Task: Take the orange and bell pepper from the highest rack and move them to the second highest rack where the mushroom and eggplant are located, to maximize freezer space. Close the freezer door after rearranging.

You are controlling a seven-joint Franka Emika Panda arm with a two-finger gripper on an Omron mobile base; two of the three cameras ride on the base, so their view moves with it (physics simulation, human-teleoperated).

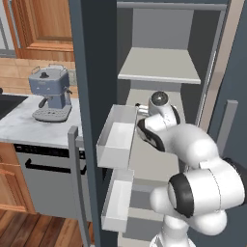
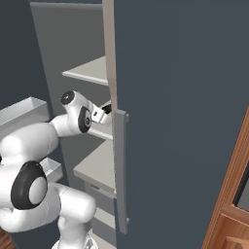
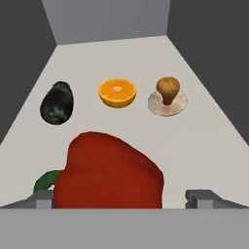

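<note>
In the hand view my gripper is open, its fingertips spread wide. The red bell pepper with its green stem lies on the pale rack right in front of them, and a gap shows between it and the right fingertip. Farther back on the same rack sit the dark eggplant at left, the halved orange in the middle and the brown mushroom at right. From the base views, my arm reaches into the freezer under the highest rack, which looks bare.
The freezer door with two white bins stands open at my left, its handle near the counter. Another dark door with a long handle hangs close on my right. A blue coffee machine stands on the counter.
</note>
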